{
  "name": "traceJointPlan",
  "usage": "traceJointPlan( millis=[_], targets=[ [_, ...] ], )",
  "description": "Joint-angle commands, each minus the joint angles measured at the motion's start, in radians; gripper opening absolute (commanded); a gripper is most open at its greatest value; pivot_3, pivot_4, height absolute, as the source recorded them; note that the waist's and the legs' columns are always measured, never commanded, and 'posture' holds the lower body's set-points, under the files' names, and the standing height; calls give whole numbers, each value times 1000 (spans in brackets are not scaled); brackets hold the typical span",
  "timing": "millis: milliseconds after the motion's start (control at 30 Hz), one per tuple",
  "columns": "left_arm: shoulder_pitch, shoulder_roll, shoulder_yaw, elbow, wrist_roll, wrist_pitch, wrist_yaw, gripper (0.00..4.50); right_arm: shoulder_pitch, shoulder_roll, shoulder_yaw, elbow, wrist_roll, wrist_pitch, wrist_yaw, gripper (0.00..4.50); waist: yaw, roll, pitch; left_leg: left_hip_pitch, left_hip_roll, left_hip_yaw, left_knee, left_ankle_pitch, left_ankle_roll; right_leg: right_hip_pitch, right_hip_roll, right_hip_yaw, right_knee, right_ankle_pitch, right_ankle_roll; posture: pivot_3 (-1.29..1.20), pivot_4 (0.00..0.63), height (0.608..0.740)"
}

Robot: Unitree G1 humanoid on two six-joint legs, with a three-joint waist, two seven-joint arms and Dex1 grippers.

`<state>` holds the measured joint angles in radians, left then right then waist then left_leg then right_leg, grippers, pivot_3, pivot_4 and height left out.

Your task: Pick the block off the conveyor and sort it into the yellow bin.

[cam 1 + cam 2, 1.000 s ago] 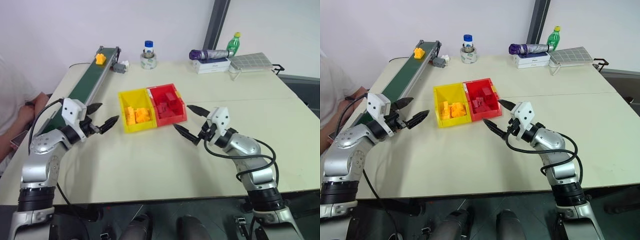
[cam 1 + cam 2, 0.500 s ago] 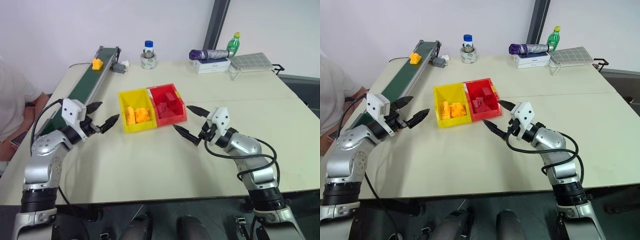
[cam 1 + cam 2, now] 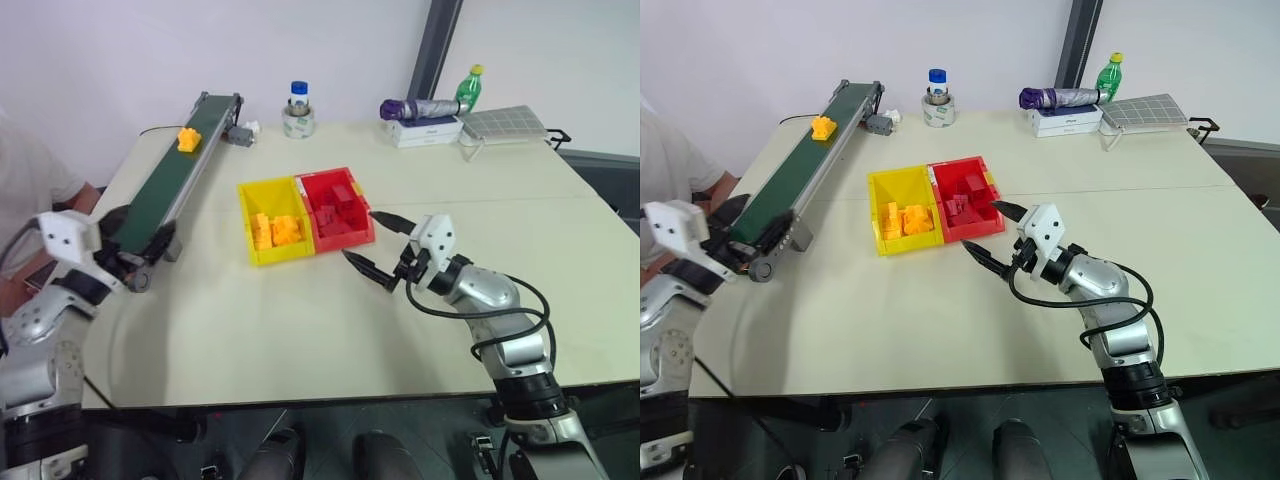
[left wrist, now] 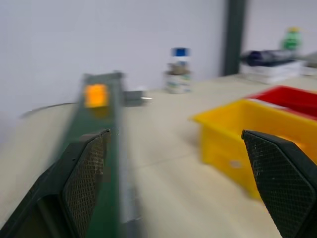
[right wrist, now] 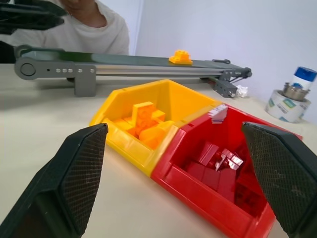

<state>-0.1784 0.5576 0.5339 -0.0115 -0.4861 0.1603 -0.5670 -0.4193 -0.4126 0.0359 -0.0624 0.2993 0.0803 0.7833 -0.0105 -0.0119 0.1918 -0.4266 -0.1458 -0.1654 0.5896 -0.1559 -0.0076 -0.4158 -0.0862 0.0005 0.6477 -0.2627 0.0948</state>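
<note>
Both grippers' jaws are standing open, empty; block [image 3: 187, 138] is riding conveyor [image 3: 160, 190] — mistimed closure risking a miss.

Bare table [image 3: 300, 320] between arms; yellow bin [image 3: 262, 196] beside conveyor [image 3: 165, 185].

Left gripper [image 3: 728, 222] wide open at left edge, right gripper [image 3: 990, 232] splayed open mid-frame, both empty
</note>
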Motion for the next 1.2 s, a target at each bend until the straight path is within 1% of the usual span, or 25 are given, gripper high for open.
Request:
traceJointPlan(
  millis=[33, 133, 433, 533, 633, 800, 933, 1200],
  targets=[
    [24, -8, 45, -6, -35, 15, 33, 4472, -33, 5, -4, 3, 7, -25, 13, 4500, 1, 0, 0, 0, 0, 0, 0, 0, 0, 0, 0, 0, 0, 0, 0, 0, 150, 740],
    [33, -9, 44, -23, -61, 46, 41, 4472, -41, 13, 1, 11, 4, -29, 18, 4500, 3, 0, 0, 0, 0, 0, 0, 0, 0, 0, 0, 0, 0, 0, 0, 0, 150, 740],
    [46, 19, 53, -34, -54, 59, 62, 4472, -44, 20, 11, 29, -8, -47, 27, 4500, -2, 0, 0, 0, 0, 0, 0, 0, 0, 0, 0, 0, 0, 0, 0, 0, 150, 740],
    [96, 29, 87, -36, -50, 90, 93, 4472, -37, 22, 7, 23, -5, -46, 25, 4500, -5, 0, 0, 0, 0, 0, 0, 0, 0, -1, 0, 0, 0, 0, 0, 0, 150, 740],
    [165, 29, 122, -49, -58, 87, 91, 4472, -30, 22, 10, 23, -7, -48, 26, 4500, -5, 0, 0, 0, 0, 0, -1, 0, 0, -1, 0, 0, 0, 0, 0, 0, 150, 740],
    [231, -17, 187, -122, -118, 65, 112, 4472, -32, 27, 12, 25, -8, -47, 23, 4500, 3, 0, 0, 0, 0, 0, -1, 0, 0, -1, 0, 0, 0, 0, 0, 0, 150, 740],
    [251, -34, 168, -163, -108, 65, 126, 4472, -36, 32, 13, 33, -9, -50, 25, 4500, 2, 0, 0, 0, 0, 1, -1, 0, 0, 1, -1, 1, -1, -1, -1, 0, 150, 740],
    [221, -5, 122, -141, -105, 95, 102, 4472, -41, 36, 15, 31, -13, -50, 21, 4500, -1, 0, 0, -1, 0, 1, -2, 0, 0, -1, -1, 1, -1, -1, -1, 0, 150, 740]
  ],
)
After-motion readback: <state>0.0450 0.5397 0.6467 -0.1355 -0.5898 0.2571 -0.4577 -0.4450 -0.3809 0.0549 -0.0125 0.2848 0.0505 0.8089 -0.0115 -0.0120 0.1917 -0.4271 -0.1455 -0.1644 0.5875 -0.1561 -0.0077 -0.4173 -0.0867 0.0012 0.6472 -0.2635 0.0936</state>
